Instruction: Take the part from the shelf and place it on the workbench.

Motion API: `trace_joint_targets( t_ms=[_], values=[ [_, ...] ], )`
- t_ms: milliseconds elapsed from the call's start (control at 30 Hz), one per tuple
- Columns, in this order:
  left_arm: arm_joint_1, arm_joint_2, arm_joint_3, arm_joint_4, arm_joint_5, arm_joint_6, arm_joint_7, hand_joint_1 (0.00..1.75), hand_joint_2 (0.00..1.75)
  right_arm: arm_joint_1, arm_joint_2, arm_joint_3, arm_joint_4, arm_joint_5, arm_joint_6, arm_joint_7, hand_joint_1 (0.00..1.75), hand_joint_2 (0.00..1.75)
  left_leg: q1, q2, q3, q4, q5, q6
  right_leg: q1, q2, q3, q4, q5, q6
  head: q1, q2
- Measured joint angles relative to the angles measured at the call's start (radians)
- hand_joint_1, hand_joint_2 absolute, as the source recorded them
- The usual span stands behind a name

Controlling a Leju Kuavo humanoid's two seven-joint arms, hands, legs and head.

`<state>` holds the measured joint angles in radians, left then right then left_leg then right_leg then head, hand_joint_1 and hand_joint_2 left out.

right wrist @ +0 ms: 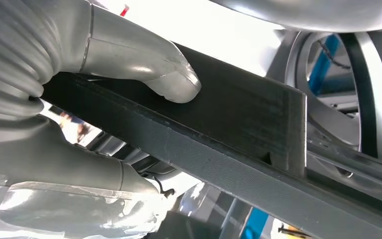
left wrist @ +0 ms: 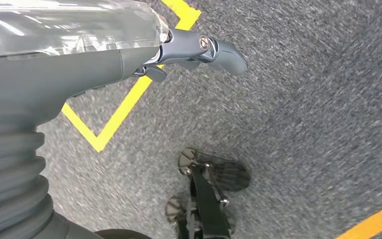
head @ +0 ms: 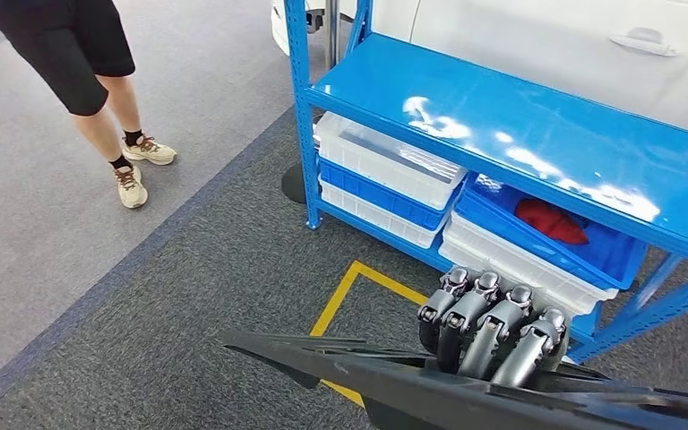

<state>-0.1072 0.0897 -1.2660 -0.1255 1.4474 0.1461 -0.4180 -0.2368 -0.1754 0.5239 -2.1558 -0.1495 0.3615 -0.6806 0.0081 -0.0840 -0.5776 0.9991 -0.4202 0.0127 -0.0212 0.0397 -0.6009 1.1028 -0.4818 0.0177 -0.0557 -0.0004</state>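
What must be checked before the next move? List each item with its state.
1. Right hand grips the black part: ok.
2. Thumb pressed on the part: ok.
3. Part clear of the blue shelf: ok.
4. Surroundings free of people: not ok, a person stands on the floor beside the shelf.
5. Workbench located: cannot tell.
6. Left hand free to help: ok.
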Motion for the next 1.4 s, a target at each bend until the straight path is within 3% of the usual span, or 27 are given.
trace_joint_targets(
  t_ms=[67,167,233,300,367,400,433,467,533,567,600,667,733,800,867,900,933,967,1033,1100,1200,1267,1333,1400],
  values=[
    [-0.002,-0.001,0.0,0.0,0.0,0.005,-0.001,0.0,1.75,-0.003,0.013,-0.017,0.015,-0.012,0.058,0.0,1.75,1.75,-0.001,-0.022,-0.012,0.01,-0.001,-0.012,-0.002,0.032,0.028,-0.073,0.022,-0.002,0.0,0.0],
    [0.002,-0.001,0.0,0.0,0.0,0.02,0.017,0.0,1.75,-0.021,0.042,-0.045,0.06,-0.035,0.126,0.0,1.75,1.75,0.004,-0.038,-0.025,0.01,0.002,-0.032,0.0,0.012,0.027,-0.082,0.024,-0.017,0.0,0.0],
    [0.0,-0.001,0.0,0.0,0.0,0.027,0.025,0.0,1.75,-0.035,0.059,-0.057,0.093,-0.047,0.143,0.0,1.75,1.75,0.003,0.001,-0.048,0.057,-0.026,-0.042,-0.001,-0.014,0.031,-0.09,0.028,-0.03,0.0,0.0],
    [-0.005,-0.001,0.0,0.0,0.0,0.029,0.027,0.0,1.75,-0.039,0.071,-0.065,0.116,-0.051,0.148,0.0,1.75,1.75,0.003,0.055,-0.107,0.177,-0.089,-0.05,0.002,-0.042,0.033,-0.093,0.028,-0.038,0.0,0.0],
    [-0.005,-0.002,0.0,0.0,0.0,0.03,0.027,0.0,1.75,-0.042,0.077,-0.069,0.138,-0.052,0.149,0.0,1.75,1.75,0.005,0.073,-0.162,0.29,-0.13,-0.055,0.005,-0.071,0.032,-0.092,0.026,-0.039,0.0,0.0],
    [-0.003,-0.002,0.0,0.0,0.0,0.031,0.027,0.0,1.75,-0.046,0.079,-0.069,0.152,-0.05,0.148,0.0,1.75,1.75,0.005,0.076,-0.164,0.298,-0.123,-0.055,0.007,-0.084,0.032,-0.092,0.025,-0.039,0.0,0.0],
    [-0.002,-0.003,0.0,0.0,0.0,0.03,0.025,0.0,1.75,-0.052,0.083,-0.069,0.17,-0.048,0.145,0.0,1.75,1.75,0.005,0.08,-0.147,0.267,-0.099,-0.053,0.008,-0.096,0.033,-0.092,0.024,-0.039,0.0,0.0],
    [-0.001,-0.003,0.0,0.0,0.0,0.029,0.021,0.0,1.75,-0.06,0.088,-0.068,0.19,-0.047,0.141,0.0,1.75,1.75,0.004,0.091,-0.108,0.197,-0.063,-0.049,0.009,-0.108,0.035,-0.091,0.023,-0.037,0.0,0.0],
    [-0.004,-0.002,0.0,0.0,0.0,0.024,0.01,0.0,1.75,-0.076,0.1,-0.065,0.233,-0.045,0.127,0.0,1.75,1.75,-0.005,0.132,-0.033,0.056,-0.016,-0.033,0.012,-0.128,0.041,-0.092,0.019,-0.032,0.0,0.0],
    [-0.005,-0.003,0.001,0.0,0.0,0.021,0.004,0.0,1.75,-0.08,0.109,-0.062,0.256,-0.044,0.122,0.0,1.75,1.75,-0.01,0.146,-0.014,0.016,-0.007,-0.024,0.014,-0.137,0.043,-0.093,0.018,-0.027,0.0,0.0],
    [-0.005,-0.003,0.002,0.0,0.0,0.019,0.0,0.0,1.75,-0.081,0.119,-0.059,0.279,-0.041,0.12,0.0,1.75,1.75,-0.014,0.151,-0.01,0.004,-0.008,-0.016,0.015,-0.145,0.045,-0.094,0.018,-0.022,0.0,0.0],
    [0.001,-0.004,0.004,0.0,0.0,0.017,-0.007,0.0,1.75,-0.078,0.14,-0.052,0.324,-0.034,0.123,0.0,1.75,1.75,-0.012,0.129,-0.012,-0.001,-0.003,-0.004,0.015,-0.157,0.048,-0.096,0.016,-0.01,0.0,0.0],
    [0.005,-0.005,0.008,0.0,0.0,0.017,-0.01,0.0,1.75,-0.076,0.156,-0.048,0.355,-0.029,0.127,0.0,1.75,1.75,-0.007,0.108,-0.006,-0.013,0.007,0.006,0.012,-0.12,0.04,-0.073,-0.005,-0.001,0.0,0.0],
    [0.004,-0.006,0.011,0.0,0.001,0.017,-0.011,0.0,1.75,-0.074,0.165,-0.046,0.385,-0.026,0.14,0.0,1.75,1.75,-0.005,0.086,-0.003,-0.02,0.013,0.013,0.008,-0.062,-0.009,0.033,-0.064,0.003,0.0,0.0],
    [0.004,-0.007,0.014,0.0,0.001,0.019,-0.01,0.0,1.75,-0.07,0.173,-0.046,0.425,-0.022,0.155,0.0,1.75,1.75,-0.006,0.06,-0.005,-0.018,0.013,0.017,0.008,-0.044,-0.079,0.167,-0.117,0.003,0.0,0.0],
    [0.006,-0.007,0.015,0.0,0.001,0.019,-0.009,0.0,1.75,-0.068,0.179,-0.045,0.446,-0.019,0.158,0.0,1.75,1.75,-0.007,0.047,-0.005,-0.017,0.013,0.017,0.008,-0.043,-0.098,0.196,-0.116,0.003,0.0,0.0],
    [0.008,-0.007,0.016,0.0,0.001,0.02,-0.01,0.0,1.75,-0.068,0.186,-0.044,0.465,-0.015,0.16,0.0,1.75,1.75,-0.007,0.033,-0.005,-0.014,0.012,0.016,0.008,-0.042,-0.097,0.184,-0.094,0.002,0.0,0.0],
    [0.009,-0.007,0.017,0.0,0.001,0.02,-0.01,0.0,1.75,-0.068,0.194,-0.043,0.481,-0.01,0.16,0.0,1.75,1.75,-0.006,0.018,-0.005,-0.01,0.011,0.014,0.007,-0.036,-0.076,0.132,-0.055,0.0,0.0,0.0],
    [0.009,-0.008,0.017,0.0,0.001,0.018,-0.01,0.0,1.75,-0.066,0.208,-0.04,0.503,-0.001,0.163,0.0,1.75,1.75,-0.006,-0.009,-0.009,0.001,0.005,0.007,0.002,0.008,-0.017,-0.01,0.015,-0.003,0.0,0.0],
    [0.009,-0.009,0.017,0.0,0.0,0.017,-0.009,0.0,1.75,-0.059,0.218,-0.039,0.509,0.002,0.17,0.0,1.75,1.75,-0.003,-0.031,-0.02,0.01,0.002,-0.004,0.0,0.043,0.01,-0.079,0.034,-0.005,0.0,0.0],
    [0.016,-0.009,0.017,0.0,0.0,0.017,-0.002,0.0,1.75,-0.045,0.232,-0.039,0.502,0.001,0.183,0.0,1.75,1.75,0.004,-0.052,-0.028,0.01,0.003,-0.024,0.005,0.019,0.016,-0.088,0.033,-0.018,0.0,0.0],
    [0.018,-0.009,0.017,0.0,0.001,0.017,0.003,0.0,1.75,-0.04,0.242,-0.039,0.488,-0.004,0.19,0.0,1.75,1.75,0.001,-0.012,-0.045,0.05,-0.021,-0.033,0.003,-0.006,0.028,-0.1,0.036,-0.031,0.0,0.0],
    [0.014,-0.008,0.017,0.0,0.001,0.017,0.005,0.0,1.75,-0.031,0.248,-0.039,0.474,-0.01,0.194,0.0,1.75,1.75,0.001,0.047,-0.101,0.167,-0.077,-0.04,0.006,-0.035,0.037,-0.106,0.032,-0.039,0.0,0.0],
    [0.012,-0.008,0.017,0.0,0.001,0.016,0.006,0.0,1.75,-0.021,0.249,-0.038,0.466,-0.013,0.195,0.0,1.75,1.75,0.006,0.07,-0.158,0.273,-0.113,-0.046,0.01,-0.064,0.041,-0.105,0.027,-0.041,0.0,0.0]
  ],
)
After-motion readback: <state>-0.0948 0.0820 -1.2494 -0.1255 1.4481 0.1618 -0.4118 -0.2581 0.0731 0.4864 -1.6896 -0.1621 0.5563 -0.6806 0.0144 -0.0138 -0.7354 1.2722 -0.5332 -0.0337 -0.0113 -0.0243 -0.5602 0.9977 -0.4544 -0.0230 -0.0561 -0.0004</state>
